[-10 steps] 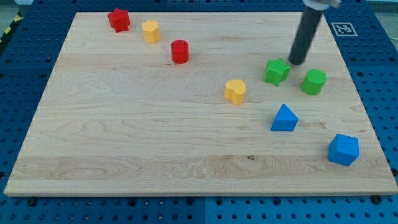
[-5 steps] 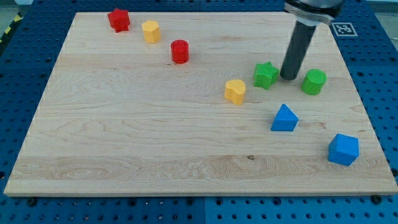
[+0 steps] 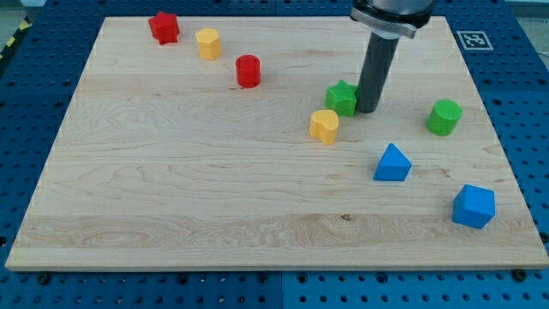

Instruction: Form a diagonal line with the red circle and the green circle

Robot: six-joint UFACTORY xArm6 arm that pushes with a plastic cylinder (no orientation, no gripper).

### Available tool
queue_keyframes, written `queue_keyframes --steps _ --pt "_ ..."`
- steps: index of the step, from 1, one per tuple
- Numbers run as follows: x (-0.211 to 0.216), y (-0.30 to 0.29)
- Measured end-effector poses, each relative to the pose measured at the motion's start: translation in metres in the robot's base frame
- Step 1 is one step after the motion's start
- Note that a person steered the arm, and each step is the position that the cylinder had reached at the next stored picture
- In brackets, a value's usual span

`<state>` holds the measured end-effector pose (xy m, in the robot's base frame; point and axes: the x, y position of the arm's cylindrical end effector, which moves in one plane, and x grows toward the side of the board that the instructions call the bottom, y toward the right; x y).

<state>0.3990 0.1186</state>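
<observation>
The red circle (image 3: pixel 248 70) stands at the upper middle of the board. The green circle (image 3: pixel 443 117) stands at the view's right. My tip (image 3: pixel 365 110) rests on the board, touching the right side of a green star block (image 3: pixel 341 98), well to the left of the green circle and to the right of and below the red circle.
A yellow block (image 3: pixel 324 125) sits just below-left of the green star, touching or nearly touching it. A red star (image 3: pixel 163 27) and a yellow block (image 3: pixel 208 42) lie at the upper left. A blue triangle (image 3: pixel 392 163) and a blue block (image 3: pixel 473 206) lie at the lower right.
My tip moved left and slightly down, pushing the green star left toward the yellow block. The green circle shifted a little to the right and down.
</observation>
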Motion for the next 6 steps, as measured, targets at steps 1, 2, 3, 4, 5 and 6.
queue_keyframes --steps 1,2,3,4,5,6 --pt "-0.005 -0.02" --pt "-0.008 -0.039" --pt "-0.013 -0.059" --pt "-0.018 -0.062" --pt "-0.018 -0.061" --pt "-0.005 -0.053"
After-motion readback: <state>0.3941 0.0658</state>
